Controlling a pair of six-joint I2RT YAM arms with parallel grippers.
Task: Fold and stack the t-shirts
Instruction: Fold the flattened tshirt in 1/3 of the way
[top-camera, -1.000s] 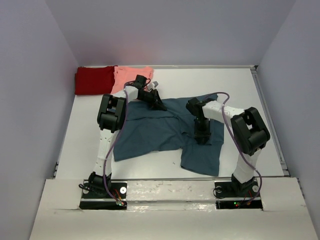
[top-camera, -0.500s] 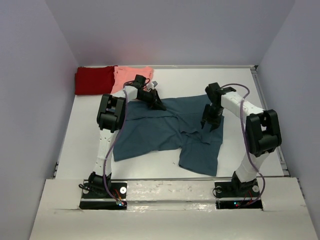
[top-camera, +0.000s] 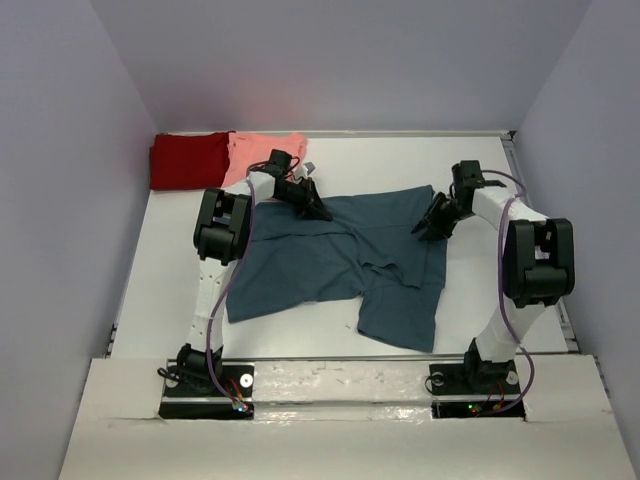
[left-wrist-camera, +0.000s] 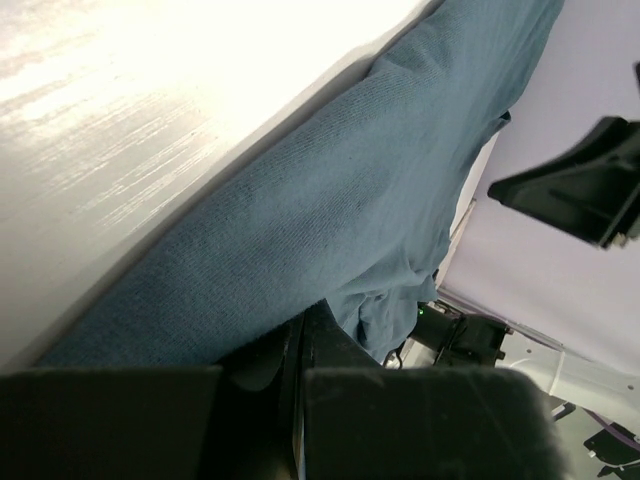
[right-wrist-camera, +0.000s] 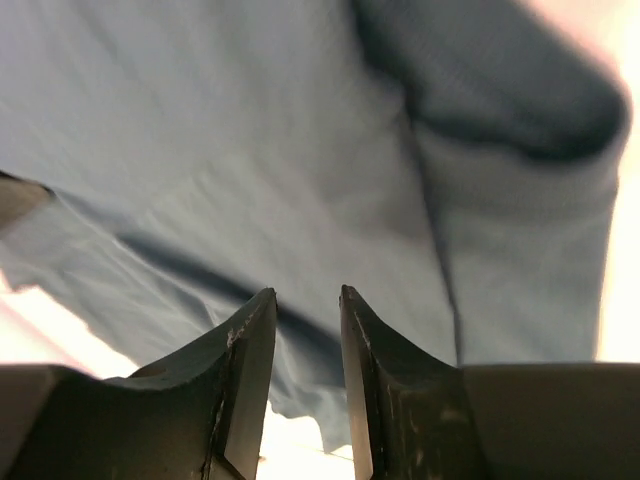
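The large t-shirt (top-camera: 320, 262) lies centrally, two other t-shirts (top-camera: 190, 160) behind it, far left.

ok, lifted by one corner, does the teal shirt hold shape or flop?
Likely floppy: the teal shirt lies creased and rumpled, so it should drape from any pinched point. Probably light, given the thin knit in the left wrist view. Pushed, it would likely bunch.

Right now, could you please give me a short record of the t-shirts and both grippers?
teal t-shirt: spread out and rumpled in the middle of the table, not yet folded
red t-shirt: far left corner
salmon-pink t-shirt: next to the red one, on its right
left gripper: shut on the teal t-shirt's far edge
right gripper: narrowly open, nothing held, at the teal t-shirt's far right corner
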